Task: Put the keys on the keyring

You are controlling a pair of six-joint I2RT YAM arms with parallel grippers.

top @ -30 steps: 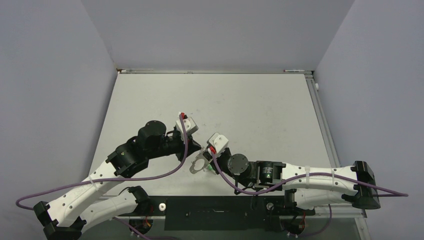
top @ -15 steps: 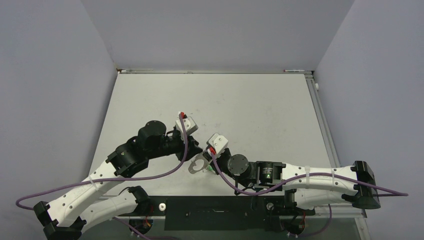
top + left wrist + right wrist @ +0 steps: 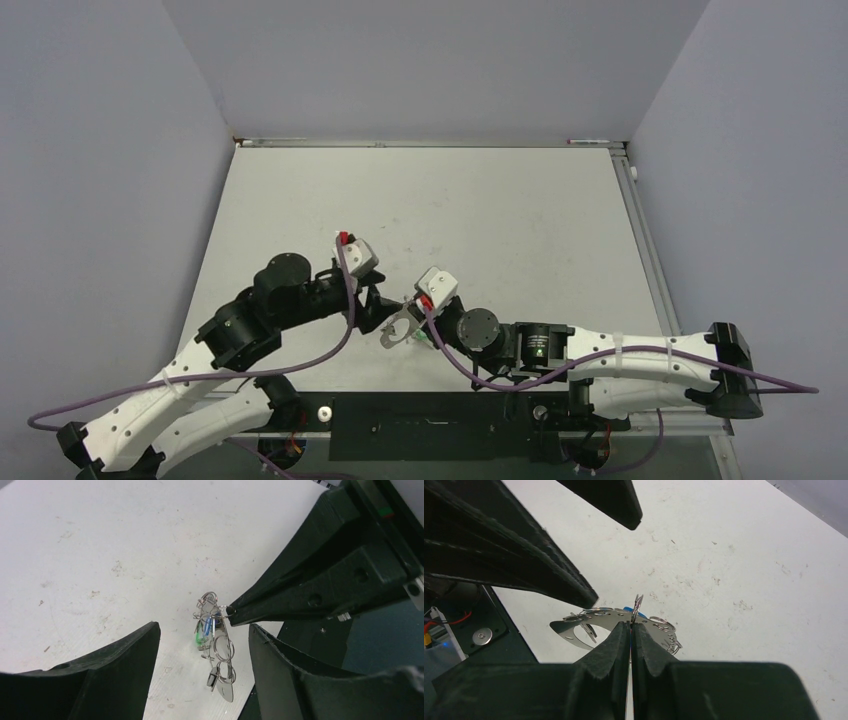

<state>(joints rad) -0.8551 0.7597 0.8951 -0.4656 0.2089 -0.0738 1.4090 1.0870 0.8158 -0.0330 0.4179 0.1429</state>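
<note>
One keyring, two keys, between the two arms over the near part of the surface (image 3: pixel 500 220).

The left jaws stand spread on either side of the keyring (image 3: pixel 220 647) and clear of it. The right jaws are pressed together, pinching the keyring's wire at its upper end. Seen from the left wrist, its long axis runs from that pinch down the frame. Beside the pinch bunch the blue-capped key (image 3: pixel 207 626) and the green-capped key (image 3: pixel 199 639), both lying roughly along that axis.
</note>
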